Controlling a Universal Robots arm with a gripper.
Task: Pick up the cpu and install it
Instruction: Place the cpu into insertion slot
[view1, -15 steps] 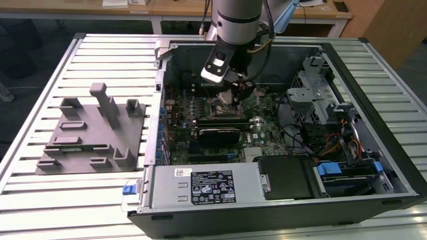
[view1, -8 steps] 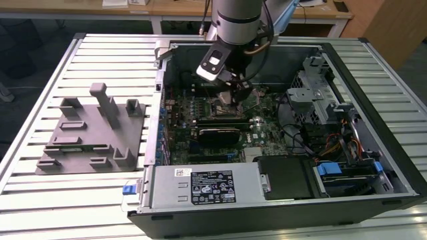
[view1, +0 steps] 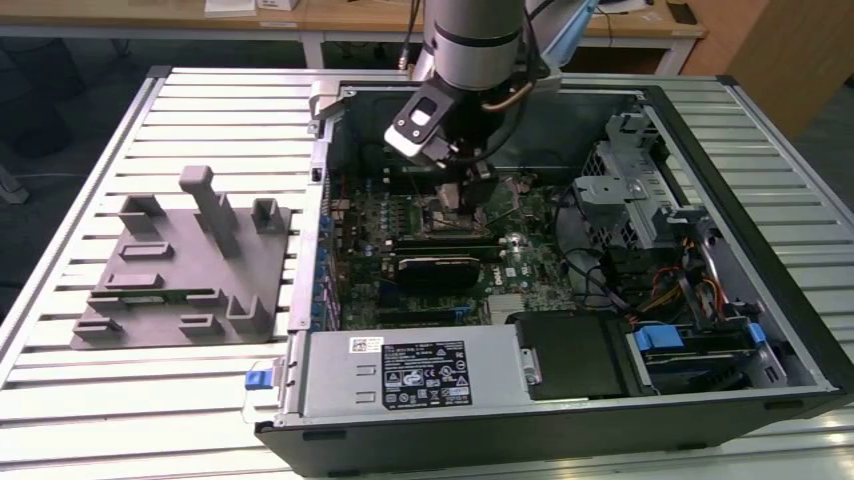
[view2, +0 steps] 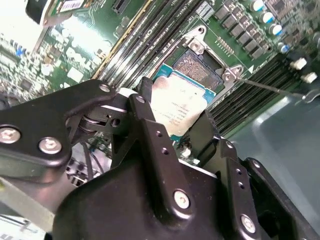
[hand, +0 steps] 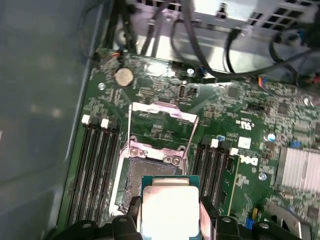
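The arm (view1: 470, 40) hangs from the exterior view's top centre, wrist pointing down. Its gripper (view1: 469, 192) clamps the cpu (view2: 178, 106) between two black fingers (view2: 150, 126).

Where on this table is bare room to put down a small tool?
Free: the slatted table on the exterior view's left, between the grey fixture and the table's near and far edges. Crowded: inside the computer case, where the gripper holds the cpu above the socket, among memory slots and cables.
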